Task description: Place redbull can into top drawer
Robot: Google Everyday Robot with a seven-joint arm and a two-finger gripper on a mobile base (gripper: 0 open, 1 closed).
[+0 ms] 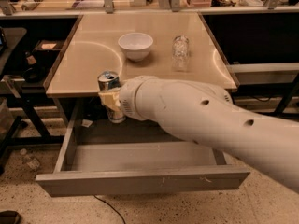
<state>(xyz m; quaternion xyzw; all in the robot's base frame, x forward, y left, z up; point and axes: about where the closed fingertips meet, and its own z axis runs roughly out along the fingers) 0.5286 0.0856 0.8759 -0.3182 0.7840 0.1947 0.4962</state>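
Note:
The redbull can [109, 81], silver and blue with a pull-tab top, is held upright in my gripper [111, 101], whose yellowish fingers [108, 99] are shut around its middle. The can hangs at the beige table's front edge, over the back left part of the open top drawer [140, 180]. The drawer is a wide shallow grey metal tray pulled fully out below the table, and its inside shows a small white scrap and a dark item at the back left. My thick white arm reaches in from the lower right and hides the drawer's right rear part.
A white bowl [135, 45] and a clear glass [180, 53] stand on the beige table [84, 73]. Dark shelves and table legs flank both sides. A small scrap [87, 123] lies in the drawer at the back left.

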